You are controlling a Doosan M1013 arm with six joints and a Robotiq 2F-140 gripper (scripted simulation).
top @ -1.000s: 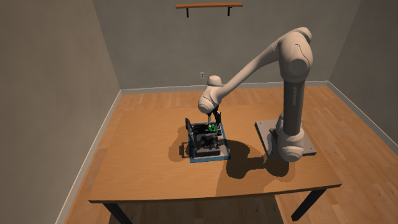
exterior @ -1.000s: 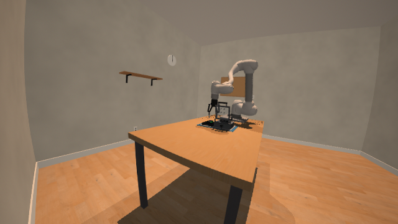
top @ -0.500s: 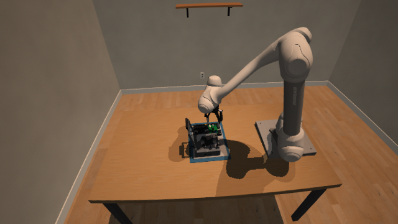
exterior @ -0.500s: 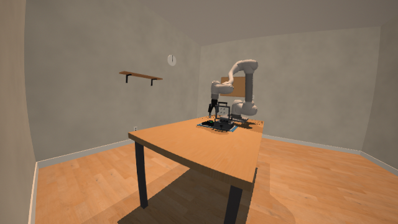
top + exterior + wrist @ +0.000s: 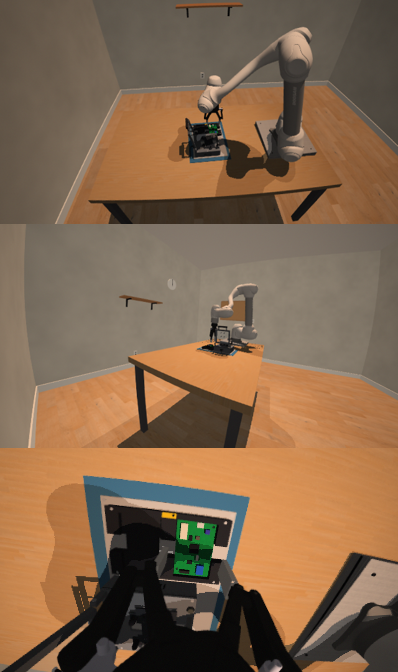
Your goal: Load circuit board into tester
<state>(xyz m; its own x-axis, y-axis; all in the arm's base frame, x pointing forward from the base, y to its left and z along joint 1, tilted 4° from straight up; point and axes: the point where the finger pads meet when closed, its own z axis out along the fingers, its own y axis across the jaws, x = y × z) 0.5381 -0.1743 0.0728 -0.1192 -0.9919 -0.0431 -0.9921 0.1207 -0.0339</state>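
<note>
The green circuit board lies face up in one pocket of the black tray, its white connector at the end far from my fingers. It also shows in the top view. My gripper hangs above the tray, open and empty, its two black fingers standing to either side of the board's near end without touching it. It shows too in the top view and the exterior view. The tester stands beside the tray with its lid upright and open.
Tray and tester sit on a blue mat in the middle of the wooden table. The arm's grey base plate stands on the table's right side. The other tray pocket lies in my shadow.
</note>
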